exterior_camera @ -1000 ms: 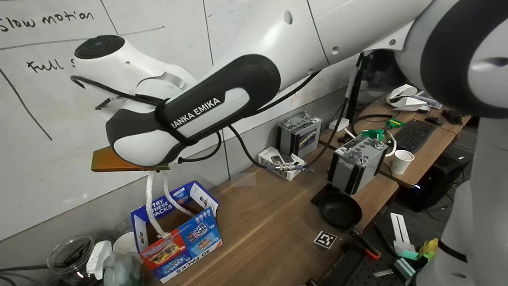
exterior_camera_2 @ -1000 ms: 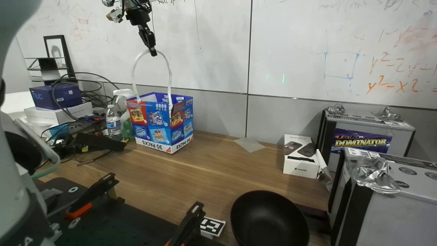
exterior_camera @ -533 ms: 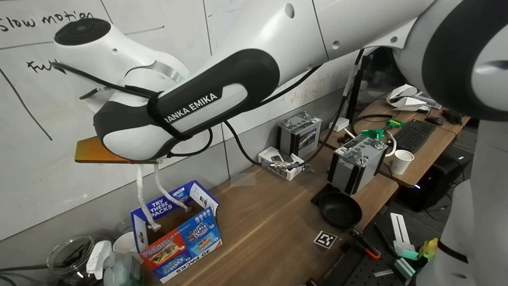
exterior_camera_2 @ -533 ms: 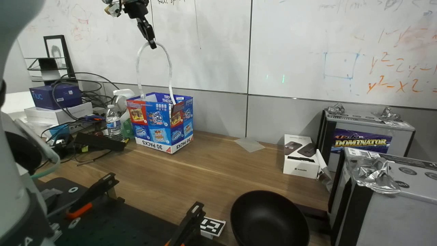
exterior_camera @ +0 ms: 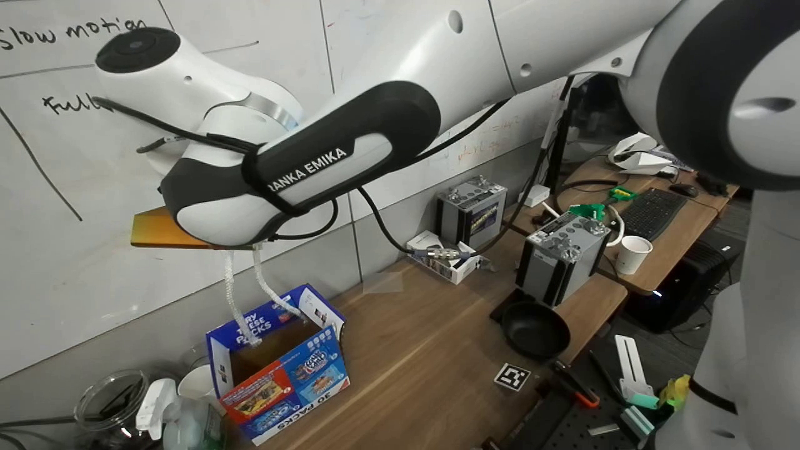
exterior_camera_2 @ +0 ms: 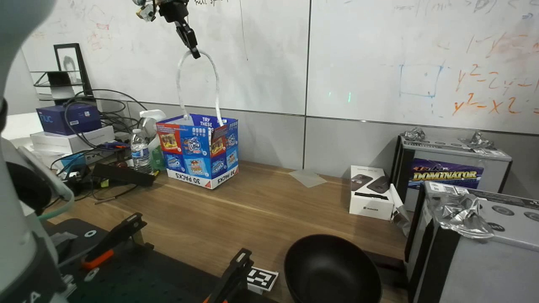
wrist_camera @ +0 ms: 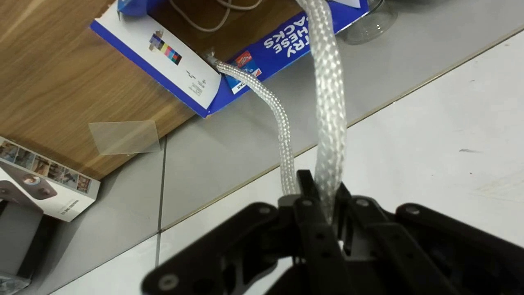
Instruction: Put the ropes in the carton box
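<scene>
A white braided rope [wrist_camera: 329, 94] hangs as an upside-down U from my gripper [wrist_camera: 323, 180], which is shut on its middle. In both exterior views the rope [exterior_camera: 230, 284] [exterior_camera_2: 217, 84] hangs over the open-topped carton box [exterior_camera: 284, 387], and its two ends reach down into the opening. The blue and red box [exterior_camera_2: 189, 147] stands upright on the table. The gripper [exterior_camera_2: 195, 54] is well above the box; in an exterior view the arm hides it. In the wrist view a thin pale cord [wrist_camera: 200, 28] lies inside the box [wrist_camera: 163, 78].
A spray bottle [exterior_camera: 187, 419] and a glass jar [exterior_camera: 112, 406] stand close beside the box. The whiteboard wall [exterior_camera_2: 269, 139] is right behind it. A black pan [exterior_camera: 535, 331], a white phone box [exterior_camera_2: 370, 193] and two grey batteries [exterior_camera: 562, 256] are farther along the table.
My gripper has risen and shifted slightly with the rope. The rope ends, earlier at the box's front edge and outside its front wall, now hang within the opening. The box has not moved.
</scene>
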Robot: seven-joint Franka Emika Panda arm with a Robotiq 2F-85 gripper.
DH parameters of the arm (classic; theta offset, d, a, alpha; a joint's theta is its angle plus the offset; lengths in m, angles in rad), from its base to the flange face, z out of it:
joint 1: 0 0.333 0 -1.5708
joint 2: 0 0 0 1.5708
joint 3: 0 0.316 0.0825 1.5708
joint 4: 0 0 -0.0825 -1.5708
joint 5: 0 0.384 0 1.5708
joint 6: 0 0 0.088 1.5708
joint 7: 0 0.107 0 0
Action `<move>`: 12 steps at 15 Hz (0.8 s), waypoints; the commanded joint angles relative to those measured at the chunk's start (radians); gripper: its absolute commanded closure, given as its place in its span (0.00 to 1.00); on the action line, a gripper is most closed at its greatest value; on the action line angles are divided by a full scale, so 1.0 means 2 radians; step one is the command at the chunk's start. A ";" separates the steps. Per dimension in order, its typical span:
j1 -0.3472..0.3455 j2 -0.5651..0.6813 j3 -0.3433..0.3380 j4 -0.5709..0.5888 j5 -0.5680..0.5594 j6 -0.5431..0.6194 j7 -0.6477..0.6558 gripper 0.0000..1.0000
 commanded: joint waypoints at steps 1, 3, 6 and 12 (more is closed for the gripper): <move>0.003 0.005 -0.010 0.002 -0.018 -0.002 0.015 0.97; 0.002 0.010 -0.014 0.001 -0.016 -0.002 0.013 0.97; 0.002 0.018 -0.020 -0.006 -0.014 -0.004 0.012 0.97; 0.002 0.034 -0.025 -0.010 -0.008 -0.012 0.006 0.97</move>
